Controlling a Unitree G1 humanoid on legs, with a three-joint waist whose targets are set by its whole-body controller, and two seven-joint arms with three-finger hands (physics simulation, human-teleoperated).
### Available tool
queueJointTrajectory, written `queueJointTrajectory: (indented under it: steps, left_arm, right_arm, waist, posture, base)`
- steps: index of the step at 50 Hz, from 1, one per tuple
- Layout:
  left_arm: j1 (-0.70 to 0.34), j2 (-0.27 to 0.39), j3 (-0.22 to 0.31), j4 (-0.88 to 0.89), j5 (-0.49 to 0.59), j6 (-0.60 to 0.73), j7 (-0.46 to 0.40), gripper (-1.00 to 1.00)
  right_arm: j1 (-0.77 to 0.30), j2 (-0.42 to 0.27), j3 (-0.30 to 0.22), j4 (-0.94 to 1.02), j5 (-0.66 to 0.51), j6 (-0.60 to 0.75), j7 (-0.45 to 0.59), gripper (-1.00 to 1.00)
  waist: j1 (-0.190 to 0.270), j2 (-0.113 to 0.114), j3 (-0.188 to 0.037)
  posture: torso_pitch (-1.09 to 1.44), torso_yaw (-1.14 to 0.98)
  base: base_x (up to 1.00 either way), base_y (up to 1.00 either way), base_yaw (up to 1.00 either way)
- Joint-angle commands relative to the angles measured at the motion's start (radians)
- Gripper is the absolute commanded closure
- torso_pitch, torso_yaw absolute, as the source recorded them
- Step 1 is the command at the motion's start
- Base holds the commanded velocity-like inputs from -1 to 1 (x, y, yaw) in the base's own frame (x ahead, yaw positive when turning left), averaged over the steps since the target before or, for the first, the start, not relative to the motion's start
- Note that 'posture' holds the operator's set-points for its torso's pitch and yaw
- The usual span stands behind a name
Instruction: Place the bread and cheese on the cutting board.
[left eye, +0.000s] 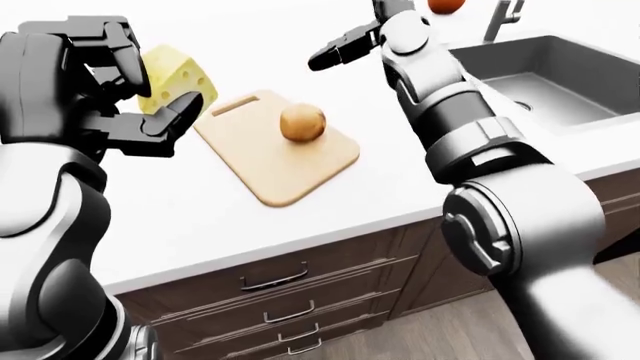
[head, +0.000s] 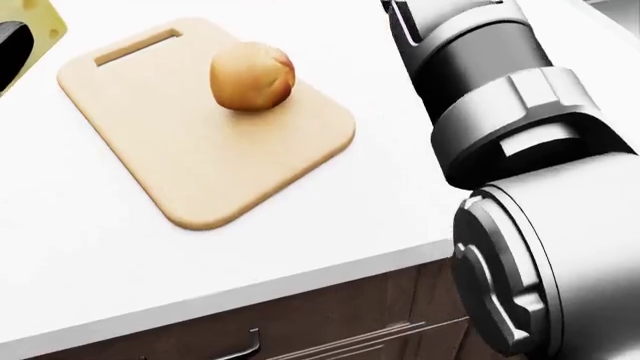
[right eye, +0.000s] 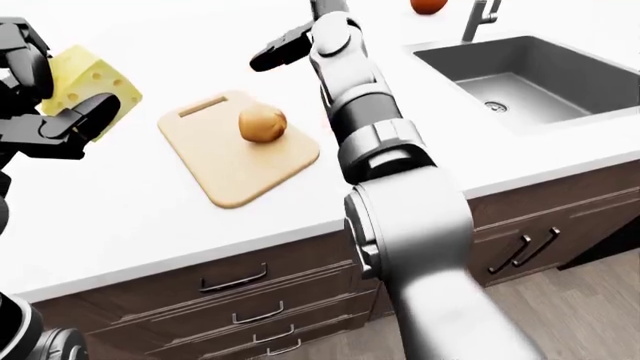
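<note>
A round golden bread roll (head: 251, 76) rests on the wooden cutting board (head: 200, 165), toward the board's upper half. My right hand (left eye: 338, 51) hangs open above and to the right of the roll, clear of it, fingers stretched out. A yellow wedge of cheese (left eye: 178, 79) with holes sits in my left hand (left eye: 150, 112), whose black fingers close round it, held in the air left of the board. In the head view only a corner of the cheese (head: 38, 21) shows at the top left.
The white counter (left eye: 190, 217) carries the board; dark wooden drawers (left eye: 290, 300) run below its edge. A steel sink (right eye: 500, 75) with a faucet (right eye: 478, 19) lies to the right. A red-orange fruit (right eye: 428, 6) sits beside the faucet.
</note>
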Motion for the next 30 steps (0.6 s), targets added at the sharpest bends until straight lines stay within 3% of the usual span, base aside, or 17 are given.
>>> queueJointTrajectory:
  steps: [1, 9, 19, 28, 30]
  left_arm:
    - [-0.028, 0.013, 0.012, -0.021, 0.012, -0.036, 0.006, 1.0]
    - [-0.024, 0.008, 0.012, -0.023, 0.023, -0.039, -0.002, 1.0]
    - [-0.024, 0.001, 0.007, -0.026, 0.039, -0.037, -0.01, 1.0]
    - [-0.025, -0.003, 0.009, -0.031, 0.047, -0.033, -0.018, 1.0]
    - [-0.024, -0.004, 0.008, -0.031, 0.049, -0.034, -0.019, 1.0]
  right_arm:
    - [-0.05, -0.021, 0.008, -0.064, 0.024, -0.014, 0.015, -1.0]
    - [0.042, -0.046, 0.055, -0.262, 0.073, 0.065, 0.067, -1.0]
    - [0.359, -0.024, 0.11, -1.122, 0.058, 0.55, 0.203, -1.0]
    - [0.472, 0.003, 0.122, -1.433, 0.036, 0.742, 0.246, -1.0]
    - [0.513, 0.003, 0.148, -1.504, 0.012, 0.772, 0.261, -1.0]
  waist:
    - [0.0, 0.004, -0.034]
    - [0.0, -0.001, -0.031]
    - [0.012, -0.012, -0.027]
    - [0.011, -0.016, -0.029]
    - [0.011, -0.016, -0.029]
  posture:
    - [0.0, 0.0]
    - [0.0, 0.0]
    - [0.0, 0.0]
    - [0.0, 0.0]
    - [0.0, 0.0]
  base:
    - [0.0, 0.0, 0.0]
    - [0.0, 0.0, 0.0]
    - [0.0, 0.0, 0.0]
    - [0.0, 0.0, 0.0]
    - [0.0, 0.0, 0.0]
